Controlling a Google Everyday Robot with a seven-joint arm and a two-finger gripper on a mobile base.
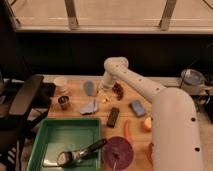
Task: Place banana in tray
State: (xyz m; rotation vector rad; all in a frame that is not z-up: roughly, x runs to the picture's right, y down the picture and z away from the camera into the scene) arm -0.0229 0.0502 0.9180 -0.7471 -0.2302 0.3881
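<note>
In the camera view we see the white arm reach from the near right up over the wooden table [75, 116] and bend down toward its far middle, where the gripper [104, 91] hangs low over the surface. We cannot tell whether the claw is released or clenched. Just on its near side lies a small pale piece that we take for the banana [105, 100], on the table and outside the tray [50, 126], which sits at the near left, well apart. In the tray lies a dark tool [80, 152] with a round head. Right of the tray stands a purple plate [117, 153], with an orange carrot stick [127, 131] and a black rectangular block [113, 116] beyond it. A dark red item [118, 90] lies just right of the gripper.
</note>
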